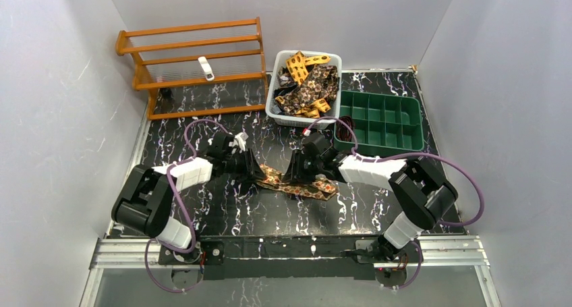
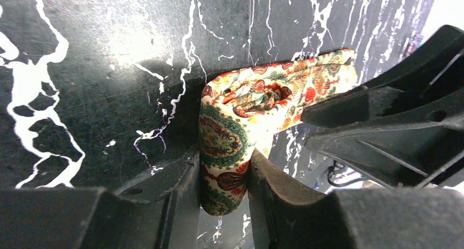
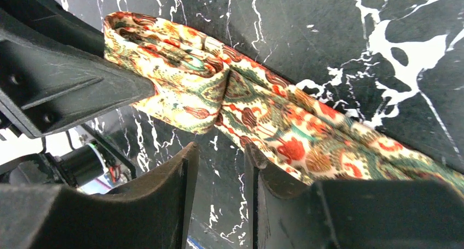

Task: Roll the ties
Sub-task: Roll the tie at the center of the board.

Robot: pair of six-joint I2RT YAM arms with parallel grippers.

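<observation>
tie [image 1: 307,185] mid-tabletop [image 1: 222,216], toward near edge | left claw [image 2: 224,178] clamped on its folded end, likely to start the coil | right claw [image 3: 219,167] slightly open, empty, beside the strip, probably to guide it

Tie [image 3: 284,117] cut off at R-wrist view's right edge; white obj [image 1: 206,69] on rack [image 1: 195,81] too small to ID.
</observation>
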